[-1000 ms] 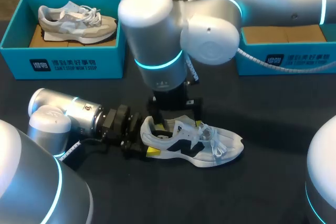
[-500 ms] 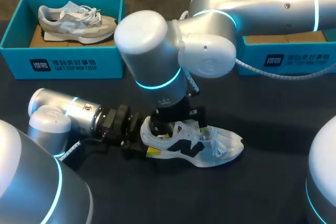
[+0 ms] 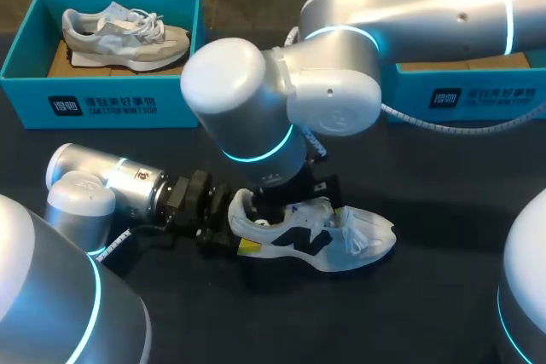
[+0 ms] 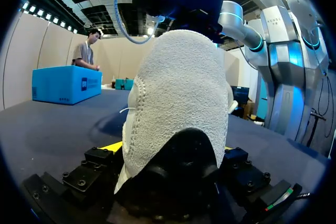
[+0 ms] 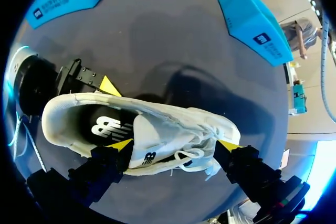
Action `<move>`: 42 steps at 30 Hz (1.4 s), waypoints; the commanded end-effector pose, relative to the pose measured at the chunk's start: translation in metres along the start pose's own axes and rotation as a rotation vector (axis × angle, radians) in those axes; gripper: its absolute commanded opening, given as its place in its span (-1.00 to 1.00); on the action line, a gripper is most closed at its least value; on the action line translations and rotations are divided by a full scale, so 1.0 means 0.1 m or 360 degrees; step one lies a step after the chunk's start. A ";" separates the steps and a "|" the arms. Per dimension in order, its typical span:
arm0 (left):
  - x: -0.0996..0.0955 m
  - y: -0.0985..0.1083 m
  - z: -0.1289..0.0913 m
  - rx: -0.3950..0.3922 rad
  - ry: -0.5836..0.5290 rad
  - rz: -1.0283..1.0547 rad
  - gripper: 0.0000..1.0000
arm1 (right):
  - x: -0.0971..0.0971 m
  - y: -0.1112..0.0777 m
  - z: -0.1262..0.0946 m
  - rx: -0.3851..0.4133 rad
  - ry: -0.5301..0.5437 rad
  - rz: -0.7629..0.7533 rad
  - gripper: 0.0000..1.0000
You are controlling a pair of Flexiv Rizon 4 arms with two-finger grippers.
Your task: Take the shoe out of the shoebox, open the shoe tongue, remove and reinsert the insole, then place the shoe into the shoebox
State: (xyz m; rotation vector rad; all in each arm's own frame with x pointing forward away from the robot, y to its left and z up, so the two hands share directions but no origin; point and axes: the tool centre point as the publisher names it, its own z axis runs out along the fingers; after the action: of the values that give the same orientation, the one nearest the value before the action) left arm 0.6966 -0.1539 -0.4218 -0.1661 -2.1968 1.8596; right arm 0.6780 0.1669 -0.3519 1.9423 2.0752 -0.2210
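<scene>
A white shoe with black side panels (image 3: pixel 320 234) lies on its sole on the dark table, toe to the right. My left gripper (image 3: pixel 237 232) lies low on the table behind it, shut on the heel (image 4: pixel 176 108), a yellow tip on each side. My right gripper (image 5: pixel 176 145) hangs open right over the shoe. One of its fingertips (image 5: pixel 122 145) is at the tongue's edge by the shoe's mouth, the other is past the laces toward the toe. The black insole (image 5: pixel 102 124) shows inside the shoe. A teal shoebox (image 3: pixel 465 95) stands at the back right.
A second teal shoebox (image 3: pixel 102 100) at the back left holds a beige shoe (image 3: pixel 119 36). My right arm's large elbow (image 3: pixel 247 100) hangs over the table's middle and hides only the top of its gripper in the head view. Bare table lies in front of the shoe.
My right arm has come down and toward the front, bringing its open gripper onto the shoe's mouth. The shoe and my left gripper have stayed put.
</scene>
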 end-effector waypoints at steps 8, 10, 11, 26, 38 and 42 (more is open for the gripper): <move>-0.01 0.02 0.01 0.0001 0.0000 -0.0001 -1.00 | -0.26 0.00 -0.08 -0.0040 0.0033 0.0377 0.40; -0.01 0.02 0.01 0.0001 0.0000 -0.0001 -1.00 | -0.29 0.02 -0.10 -0.0036 0.0041 0.0378 0.25; -0.01 0.02 0.01 0.0001 0.0000 -0.0001 -1.00 | -0.30 0.02 -0.10 -0.0033 0.0043 0.0377 0.21; -0.01 0.02 0.01 0.0001 0.0000 -0.0001 -1.00 | -0.26 0.03 -0.08 0.0068 0.0283 0.0316 -0.32; -0.01 0.02 0.01 0.0001 0.0000 -0.0001 -1.00 | -0.54 0.04 -0.09 0.0040 0.0558 0.0232 -1.00; -0.01 0.02 0.01 0.0001 0.0000 -0.0001 -1.00 | -0.70 0.01 -0.11 -0.0027 0.0694 0.0144 -1.00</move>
State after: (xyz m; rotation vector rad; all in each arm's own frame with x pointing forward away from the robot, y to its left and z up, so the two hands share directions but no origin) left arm 0.6967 -0.1539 -0.4218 -0.1656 -2.1968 1.8597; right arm 0.6888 0.1297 -0.3271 2.1662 2.1085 0.0048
